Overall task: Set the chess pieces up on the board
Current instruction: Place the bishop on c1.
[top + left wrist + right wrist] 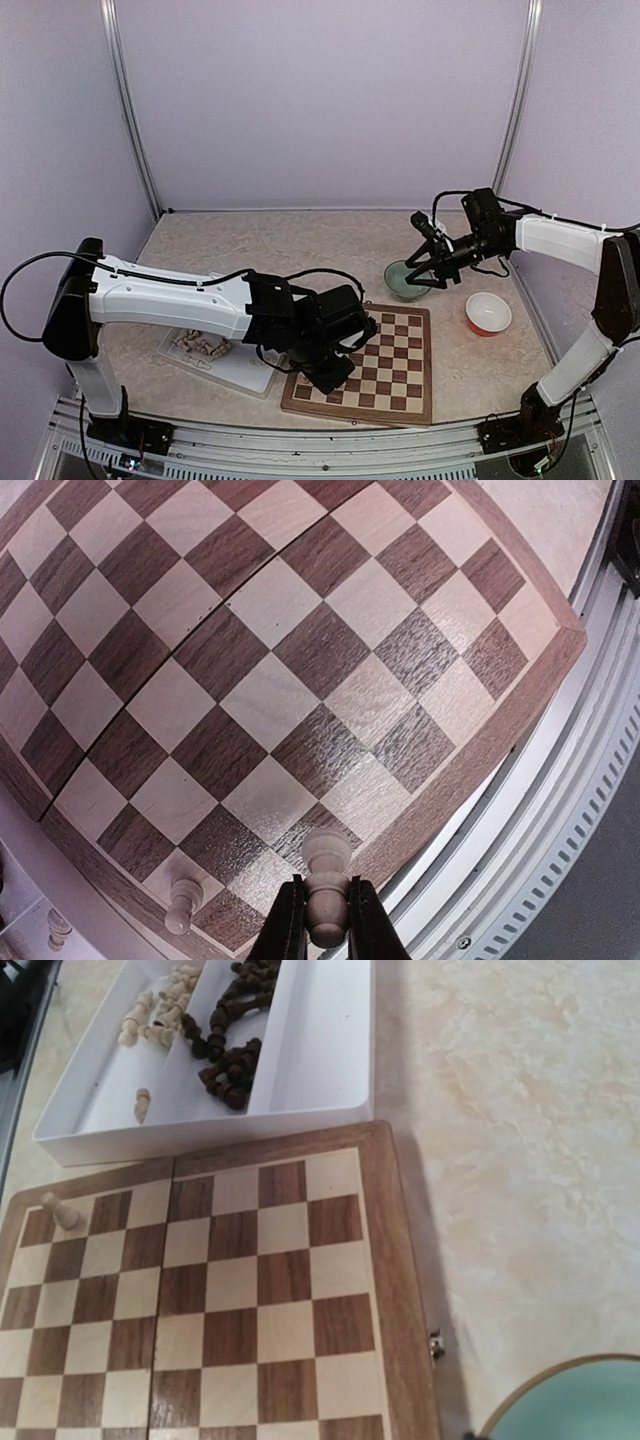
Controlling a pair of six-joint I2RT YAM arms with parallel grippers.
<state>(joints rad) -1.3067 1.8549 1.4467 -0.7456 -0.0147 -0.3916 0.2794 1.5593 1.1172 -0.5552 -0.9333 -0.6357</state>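
Left gripper: the left gripper is seen clamped narrow on a cream-white piece, which is pinched by its upper part with the base poking out past the fingers.
Held piece: it is held right over the edge row of the chessboard, close to the brown rim and near a corner. Its base is not touching the wood.
Pawn on board: a cream-white pawn is stood upright in the adjoining edge row on the tray side, close beside the held one but apart from it.
Chessboard: it is laid flat on the table, with its left side partly covered by the left arm in the top view.
Tray: a white divided tray is set just beside the board's edge. Loose cream pieces are lying in one compartment and dark pieces are heaped in the next.
Right gripper: the right gripper is held above a green bowl just past the board's far corner, and its jaws are seen spread apart from above.
Orange bowl: an orange bowl with a white inside is sat to the right of the board.
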